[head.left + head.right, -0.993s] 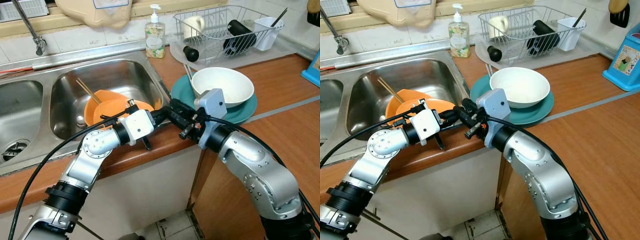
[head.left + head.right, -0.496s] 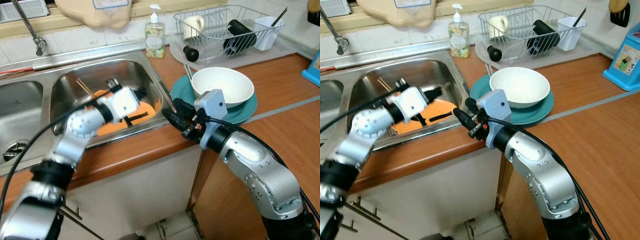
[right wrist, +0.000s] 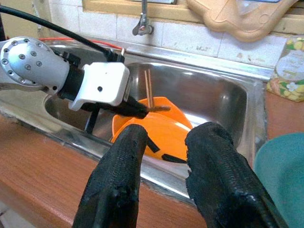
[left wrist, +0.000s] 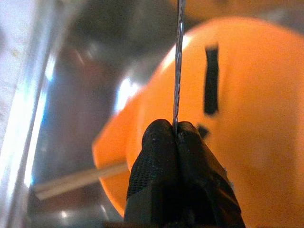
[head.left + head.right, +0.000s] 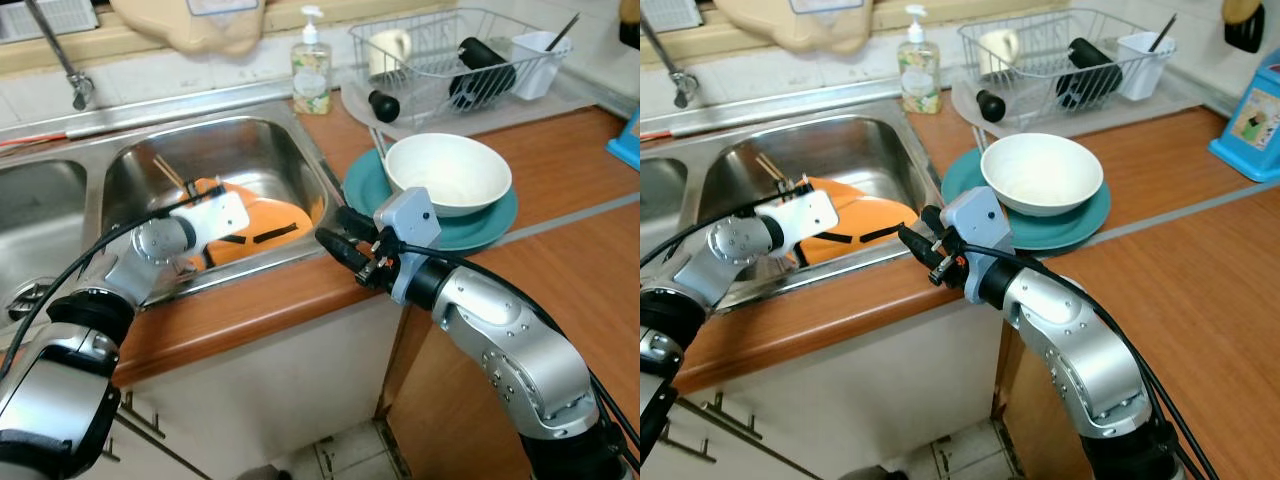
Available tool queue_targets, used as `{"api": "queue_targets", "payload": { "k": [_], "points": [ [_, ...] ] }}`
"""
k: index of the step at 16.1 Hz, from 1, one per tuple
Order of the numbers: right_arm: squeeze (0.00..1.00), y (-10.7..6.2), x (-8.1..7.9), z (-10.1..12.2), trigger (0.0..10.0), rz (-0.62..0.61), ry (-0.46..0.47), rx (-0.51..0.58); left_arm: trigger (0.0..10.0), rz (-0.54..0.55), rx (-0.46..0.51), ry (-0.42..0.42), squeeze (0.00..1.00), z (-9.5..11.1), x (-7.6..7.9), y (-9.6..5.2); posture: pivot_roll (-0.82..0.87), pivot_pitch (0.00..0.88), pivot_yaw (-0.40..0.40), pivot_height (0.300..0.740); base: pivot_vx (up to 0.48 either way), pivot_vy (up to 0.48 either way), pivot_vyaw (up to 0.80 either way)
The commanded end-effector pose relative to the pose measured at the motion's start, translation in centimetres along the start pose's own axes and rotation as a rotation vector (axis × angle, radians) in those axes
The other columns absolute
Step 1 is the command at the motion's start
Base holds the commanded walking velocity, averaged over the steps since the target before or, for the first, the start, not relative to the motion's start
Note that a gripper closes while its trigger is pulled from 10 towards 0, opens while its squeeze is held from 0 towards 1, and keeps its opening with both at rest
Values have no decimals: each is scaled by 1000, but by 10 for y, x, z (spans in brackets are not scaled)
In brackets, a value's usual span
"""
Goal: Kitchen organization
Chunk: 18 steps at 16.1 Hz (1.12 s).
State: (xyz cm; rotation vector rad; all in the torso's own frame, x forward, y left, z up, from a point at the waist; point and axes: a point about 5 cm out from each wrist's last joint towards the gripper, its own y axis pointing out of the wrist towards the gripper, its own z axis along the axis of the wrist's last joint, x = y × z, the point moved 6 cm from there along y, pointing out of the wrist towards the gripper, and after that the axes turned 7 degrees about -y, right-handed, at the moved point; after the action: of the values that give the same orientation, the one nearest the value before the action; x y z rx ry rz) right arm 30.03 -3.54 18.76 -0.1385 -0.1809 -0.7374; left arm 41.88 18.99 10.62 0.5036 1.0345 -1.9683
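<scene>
Two orange plates (image 5: 262, 222) lying in sink (image 5: 260, 150); left gripper (image 4: 178, 138) shut above them, holding thin metal utensil, right gripper (image 3: 161, 175) open over bench (image 5: 280, 295). Next probably: open, release utensil into sink.

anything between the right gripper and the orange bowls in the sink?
Partly. The left gripper is already down in the sink, its shut fingers over the orange bowls, across the right gripper's line of approach. The sink's front rim also lies between the open right gripper, above the counter edge, and the bowls.
</scene>
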Motion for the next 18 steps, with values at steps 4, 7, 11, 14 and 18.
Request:
{"api": "queue_targets", "payload": {
  "k": [4, 7, 11, 14, 18],
  "points": [
    [0, 0, -3, -1, 10000, 21, -13, -17, 10000, -43, -64, -15, 1000, -9, 6, 4, -157, 0, 103, 740, 0, 0, 0],
    [0, 1, -2, -1, 10000, 18, -16, -17, 10000, -49, -72, -25, 1000, -11, 8, 6, -156, 0, 102, 740, 0, 0, 0],
    [0, 0, 7, 2, 10000, -8, -19, -11, 10000, -60, -79, -29, 1000, -15, 10, 5, -156, 0, 103, 740, 0, 0, 0],
    [0, -4, 36, 5, 10000, -131, -26, -10, 10000, 5, 9, -119, 1000, -1, -2, 5, -156, 0, 104, 740, 0, 0, 0],
    [0, -19, 105, -2, 10000, -431, 47, -86, 10000, 83, 214, -297, 1000, 29, -13, 3, -152, 0, 101, 740, 0, 0, 0]
  ]
}}
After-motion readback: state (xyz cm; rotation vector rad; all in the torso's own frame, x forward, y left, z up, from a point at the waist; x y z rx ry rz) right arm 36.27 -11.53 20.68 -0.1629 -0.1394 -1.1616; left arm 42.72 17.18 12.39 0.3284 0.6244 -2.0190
